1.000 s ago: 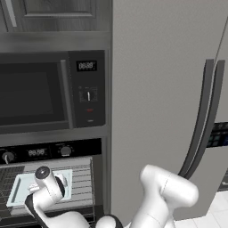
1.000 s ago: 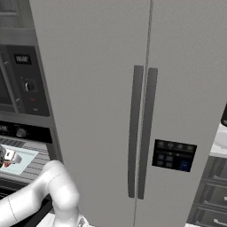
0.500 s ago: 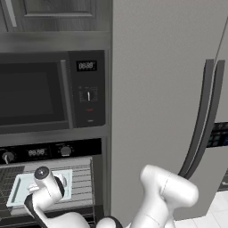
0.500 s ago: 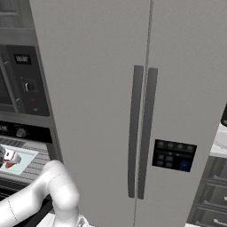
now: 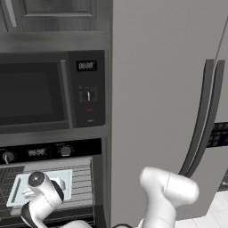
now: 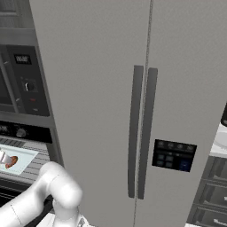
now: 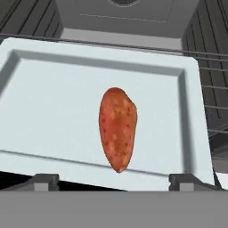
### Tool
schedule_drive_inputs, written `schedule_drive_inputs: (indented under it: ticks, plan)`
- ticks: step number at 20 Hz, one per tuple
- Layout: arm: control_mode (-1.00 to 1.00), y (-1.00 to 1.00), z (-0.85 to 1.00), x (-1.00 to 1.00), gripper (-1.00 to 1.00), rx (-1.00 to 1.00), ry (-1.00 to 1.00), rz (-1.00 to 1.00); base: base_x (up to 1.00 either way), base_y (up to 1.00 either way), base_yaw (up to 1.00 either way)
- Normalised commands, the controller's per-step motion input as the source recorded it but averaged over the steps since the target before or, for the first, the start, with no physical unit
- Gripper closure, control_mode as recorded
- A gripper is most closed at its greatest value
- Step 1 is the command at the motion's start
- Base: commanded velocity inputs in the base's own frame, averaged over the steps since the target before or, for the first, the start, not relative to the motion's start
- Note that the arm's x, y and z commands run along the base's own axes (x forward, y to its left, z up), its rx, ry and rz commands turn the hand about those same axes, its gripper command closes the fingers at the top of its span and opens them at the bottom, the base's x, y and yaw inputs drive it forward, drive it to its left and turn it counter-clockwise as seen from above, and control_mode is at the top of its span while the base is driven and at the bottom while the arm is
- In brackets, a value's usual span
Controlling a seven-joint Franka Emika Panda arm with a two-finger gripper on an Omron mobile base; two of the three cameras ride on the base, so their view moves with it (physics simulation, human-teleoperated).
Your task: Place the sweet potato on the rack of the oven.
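A: Where's the sweet potato (image 7: 118, 128)?

B: Centre of the hand view, lying flat on a pale tray (image 7: 40, 102), long axis running top to bottom, narrow tip near the tray's lower rim. Bare tray on both sides of it and above. In the right base view it's an orange spot (image 6: 12, 161) at the far left edge, on the same tray.

A: Tray on the rack (image 7: 209, 111)?

B: Yes, grey wires show past the tray's right edge and along its top. Oven (image 5: 49, 151) cavity back wall sits upper centre of the hand view.

A: Gripper (image 7: 113, 180)?

B: Fingers (image 7: 44, 181) spread wide, tips at lower left and lower right of the hand view, each well clear of the potato, nothing between them. A second ago the jaws were shut; now they stand apart. Arm has shifted slightly in the base views.

A: Any readable text?

B: Microwave (image 5: 35, 93) display, upper centre of the left base view, shows digits, too blurred to read. Same for the small display on the oven's black control strip beside the knobs. Fridge (image 6: 146, 102) dispenser panel, lower right of the right base view, has no legible marks.

A: Room to move?

B: Open space above the tray. Oven side walls close in at upper left and upper right of the hand view. In the left base view the fridge side panel stands just right of the oven opening
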Motion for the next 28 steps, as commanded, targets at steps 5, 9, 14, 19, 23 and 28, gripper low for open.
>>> schedule_drive_inputs:
  ticks: [5,9,14,19,23,28]
  plan:
    - [-1.0,-0.01,0.33,-0.51,-1.0,0.0,-0.04,0.0,0.0,0.0,0.0]
    - [-1.0,-0.12,0.61,-0.56,-1.0,0.04,-0.02,0.0,0.0,0.0,0.0]
    - [-1.0,-0.62,0.79,-0.46,-1.0,0.11,-0.01,0.0,0.0,0.0,0.0]
    - [-1.0,-0.73,0.73,-0.48,-1.0,0.08,-0.06,0.0,0.0,0.0,0.0]
    - [-1.0,-0.8,0.68,-0.44,-1.0,0.06,-0.08,0.0,0.0,0.0,0.0]
    - [-1.0,-0.74,0.75,-0.35,-1.0,0.08,-0.04,0.0,0.0,0.0,0.0]
